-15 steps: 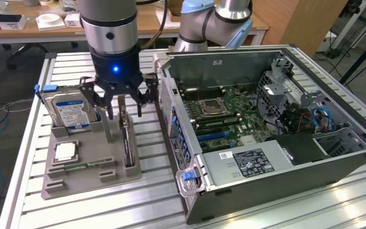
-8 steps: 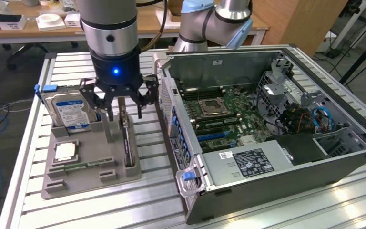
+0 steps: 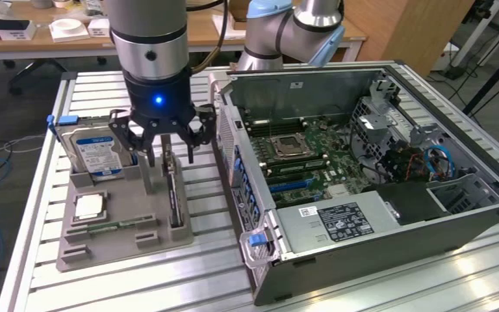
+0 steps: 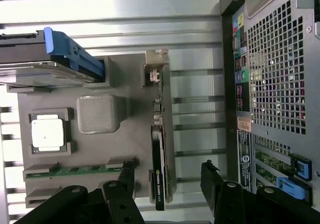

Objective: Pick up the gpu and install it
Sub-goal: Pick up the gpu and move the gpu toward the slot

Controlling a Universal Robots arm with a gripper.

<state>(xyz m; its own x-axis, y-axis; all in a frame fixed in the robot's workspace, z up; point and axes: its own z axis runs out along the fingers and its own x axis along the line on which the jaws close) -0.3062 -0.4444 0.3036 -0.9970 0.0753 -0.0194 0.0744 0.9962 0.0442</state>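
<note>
The gpu [image 3: 173, 195] stands on its long edge in a slot of the grey holder tray [image 3: 145, 242], showing a green board, a black cooler and a silver bracket end. In the wrist view the gpu [image 4: 159, 154] runs lengthwise between my two black fingertips [image 4: 212, 181]. My gripper [image 3: 167, 153] hangs just above the card's middle, open, with a finger on either side and nothing gripped. The same gripper [image 4: 167, 176] straddles the card's cooler end in the wrist view. The open computer case [image 3: 345, 175] lies to the exterior view's right, its motherboard [image 3: 310, 156] exposed.
A hard drive [image 3: 98, 153] with a blue-white label stands upright in the tray beside my gripper. A processor [image 3: 89, 207] and a memory stick [image 3: 115, 226] lie in the tray's nearer pockets. The case's rear panel [image 4: 275, 73] sits close alongside the tray. Everything rests on a slatted aluminium table [image 3: 189, 279].
</note>
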